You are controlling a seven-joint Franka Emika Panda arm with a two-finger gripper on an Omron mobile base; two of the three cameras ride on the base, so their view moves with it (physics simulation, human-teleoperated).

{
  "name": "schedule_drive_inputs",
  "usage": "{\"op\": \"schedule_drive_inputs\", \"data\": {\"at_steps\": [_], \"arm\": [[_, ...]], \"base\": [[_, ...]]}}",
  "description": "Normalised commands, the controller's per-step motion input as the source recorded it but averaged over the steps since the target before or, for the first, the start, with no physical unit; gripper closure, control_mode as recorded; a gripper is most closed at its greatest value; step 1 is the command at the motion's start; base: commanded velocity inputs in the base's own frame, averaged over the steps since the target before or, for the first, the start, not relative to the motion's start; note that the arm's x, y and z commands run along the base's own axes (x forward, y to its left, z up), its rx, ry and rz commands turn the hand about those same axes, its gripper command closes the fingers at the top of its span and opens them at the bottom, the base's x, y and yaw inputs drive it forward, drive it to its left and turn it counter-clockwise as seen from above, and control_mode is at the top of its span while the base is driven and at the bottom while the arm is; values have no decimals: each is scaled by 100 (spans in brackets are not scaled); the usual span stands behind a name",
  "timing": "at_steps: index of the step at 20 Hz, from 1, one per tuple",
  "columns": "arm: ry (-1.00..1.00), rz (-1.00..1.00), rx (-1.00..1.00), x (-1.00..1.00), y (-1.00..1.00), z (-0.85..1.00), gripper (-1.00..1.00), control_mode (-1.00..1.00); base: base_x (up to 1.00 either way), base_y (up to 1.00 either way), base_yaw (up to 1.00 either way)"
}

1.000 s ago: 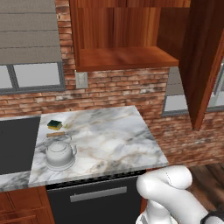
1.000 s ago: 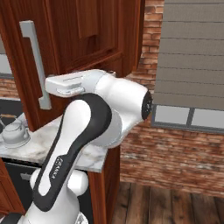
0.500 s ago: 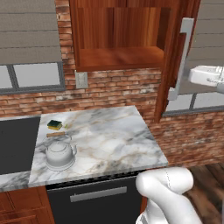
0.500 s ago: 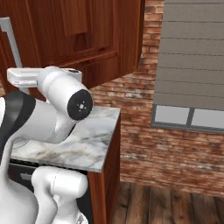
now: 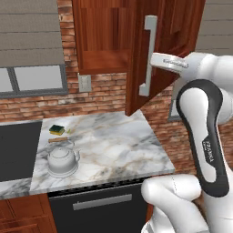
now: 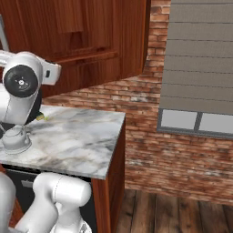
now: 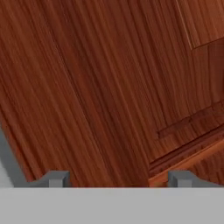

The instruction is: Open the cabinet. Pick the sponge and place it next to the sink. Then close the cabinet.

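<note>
Here the cabinet door stands partly open, and it hides much of the inside, so only a dark brown space shows behind it. The top of the cabinet is cut off by the picture edge. The white arm reaches up from low on the right and bends across to the door, with its wrist just beside the long silver handle. The hand is close up against the brown wood, and its two small grey tips stand spread well apart with nothing between them. In the left base view the hand is in front of the door. The sponge lies on the marble counter, near the brick wall, right beside the dark sink. A grey kettle sits on the counter in front of the sponge.
</note>
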Motion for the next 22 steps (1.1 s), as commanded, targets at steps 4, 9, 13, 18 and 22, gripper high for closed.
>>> {"op": "schedule_drive_inputs", "data": {"at_steps": [4, 9, 13, 18, 22], "arm": [[16, -29, 0, 69, 27, 17, -100, -100], [2, -26, -1, 65, 24, -2, -100, -100], [0, -24, -2, 50, 25, -22, -100, -100], [-1, -24, -1, 41, 21, -2, -100, -100], [-1, -25, 0, 48, 9, 0, -100, -100]], "base": [[0, 0, 0], [0, 0, 0], [0, 0, 0], [0, 0, 0], [0, 0, 0]]}}
